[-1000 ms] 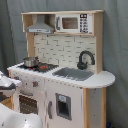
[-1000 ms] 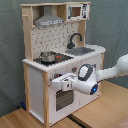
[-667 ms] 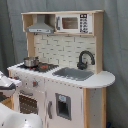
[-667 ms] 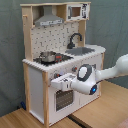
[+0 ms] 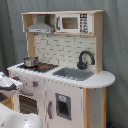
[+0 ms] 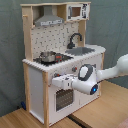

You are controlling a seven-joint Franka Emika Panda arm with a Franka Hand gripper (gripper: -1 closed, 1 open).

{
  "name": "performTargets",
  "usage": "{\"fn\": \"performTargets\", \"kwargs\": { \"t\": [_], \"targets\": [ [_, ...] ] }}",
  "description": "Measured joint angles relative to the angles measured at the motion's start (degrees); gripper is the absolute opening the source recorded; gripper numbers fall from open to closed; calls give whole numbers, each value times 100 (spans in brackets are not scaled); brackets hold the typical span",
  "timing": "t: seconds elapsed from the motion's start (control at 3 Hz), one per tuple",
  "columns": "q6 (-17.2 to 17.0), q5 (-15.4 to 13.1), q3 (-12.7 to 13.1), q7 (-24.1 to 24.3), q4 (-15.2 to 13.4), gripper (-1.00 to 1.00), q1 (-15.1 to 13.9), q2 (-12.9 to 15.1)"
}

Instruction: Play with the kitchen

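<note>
The kitchen stands on a light wooden surface in front of a grey-green curtain; in the first exterior view it fills the middle of the frame. The sink is a grey basin set in the white counter, and nothing can be seen inside it. A small metal pot sits on the stove on the first exterior view's left; its contents cannot be made out. The black faucet rises just behind the sink. The arm reaches in from the second exterior view's right, extended roughly level across the front of the cabinet. The gripper points toward the second exterior view's left, at the height of the panel above the oven door; whether its fingers are spread or pressed together cannot be told, nor whether they touch the cabinet. Higher and farther back, the grey hood hangs over the stove, a toy microwave occupies the top shelf beside it, and the tile-patterned back spans the space between shelf and counter.
</note>
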Motion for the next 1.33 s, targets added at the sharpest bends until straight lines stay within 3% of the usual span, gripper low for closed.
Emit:
{"fn": "performTargets", "kwargs": {
  "t": [1.33],
  "targets": [
    [300,4,-30,2436,11,-100,-36,160]
  ]
}}
